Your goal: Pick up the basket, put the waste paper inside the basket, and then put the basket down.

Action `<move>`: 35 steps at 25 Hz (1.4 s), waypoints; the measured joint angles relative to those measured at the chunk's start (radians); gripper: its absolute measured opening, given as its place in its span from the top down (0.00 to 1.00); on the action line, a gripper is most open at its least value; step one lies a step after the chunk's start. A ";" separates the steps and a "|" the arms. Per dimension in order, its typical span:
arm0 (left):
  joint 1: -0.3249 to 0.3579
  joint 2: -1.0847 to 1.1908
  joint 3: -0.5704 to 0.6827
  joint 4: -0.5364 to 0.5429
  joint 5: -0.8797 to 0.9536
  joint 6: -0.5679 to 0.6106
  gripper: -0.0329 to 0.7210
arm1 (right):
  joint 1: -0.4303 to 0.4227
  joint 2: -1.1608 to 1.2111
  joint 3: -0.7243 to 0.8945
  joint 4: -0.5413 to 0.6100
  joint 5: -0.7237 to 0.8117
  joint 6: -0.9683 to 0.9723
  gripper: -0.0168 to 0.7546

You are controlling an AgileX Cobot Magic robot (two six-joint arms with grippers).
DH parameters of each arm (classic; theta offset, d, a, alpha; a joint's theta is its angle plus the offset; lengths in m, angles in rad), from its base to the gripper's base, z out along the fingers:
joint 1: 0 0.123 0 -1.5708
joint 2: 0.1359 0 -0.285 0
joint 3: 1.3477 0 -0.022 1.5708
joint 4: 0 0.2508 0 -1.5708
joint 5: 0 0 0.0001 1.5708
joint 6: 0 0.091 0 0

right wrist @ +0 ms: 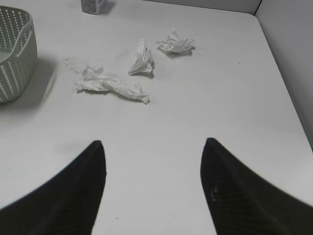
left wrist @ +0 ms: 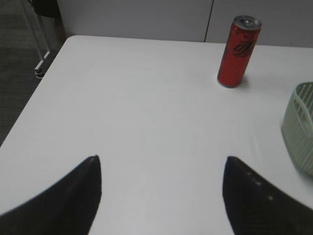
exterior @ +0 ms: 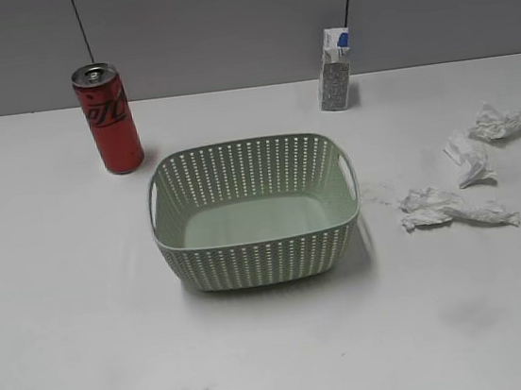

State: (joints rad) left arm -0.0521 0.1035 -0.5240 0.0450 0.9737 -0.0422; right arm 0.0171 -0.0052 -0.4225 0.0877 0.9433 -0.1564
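The pale green slotted basket (exterior: 260, 252) stands empty and upright at the middle of the white table; its edge shows in the left wrist view (left wrist: 301, 127) and the right wrist view (right wrist: 14, 54). Three wads of crumpled white waste paper lie to its right: a long one (exterior: 452, 208) (right wrist: 110, 84), a middle one (exterior: 470, 162) (right wrist: 142, 58) and a far one (exterior: 496, 122) (right wrist: 175, 44). My left gripper (left wrist: 161, 159) is open and empty over bare table, left of the basket. My right gripper (right wrist: 152, 142) is open and empty, short of the paper. Neither gripper shows in the exterior view.
A red drink can (exterior: 108, 119) (left wrist: 238, 51) stands upright behind the basket's left. A small white-grey carton with a blue cap (exterior: 335, 70) (right wrist: 93, 5) stands at the back right. The table's left edge (left wrist: 29, 103) and right edge (right wrist: 281, 73) are near.
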 joint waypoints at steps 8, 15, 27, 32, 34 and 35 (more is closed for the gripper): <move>0.000 0.374 -0.061 -0.176 -0.286 0.051 0.18 | 0.000 0.000 0.000 0.000 0.000 0.000 0.37; -0.057 0.766 -0.213 -0.308 -0.388 0.179 0.20 | 0.000 0.000 0.000 0.000 0.000 0.000 0.37; -0.349 1.423 -0.664 -0.284 -0.207 0.161 0.24 | 0.000 0.000 0.000 0.000 0.000 0.000 0.37; -0.382 1.641 -0.834 -0.272 -0.083 0.110 0.25 | 0.000 0.000 0.000 0.000 -0.001 0.000 0.37; -0.397 1.708 -0.890 -0.271 -0.040 0.096 0.26 | 0.000 0.000 0.000 0.000 -0.001 0.000 0.37; -0.405 1.740 -0.916 -0.268 -0.028 0.090 0.26 | 0.000 0.000 0.000 0.000 -0.001 0.000 0.37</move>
State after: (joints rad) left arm -0.4566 1.8439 -1.4397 -0.2232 0.9460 0.0476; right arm 0.0171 -0.0052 -0.4225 0.0877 0.9422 -0.1569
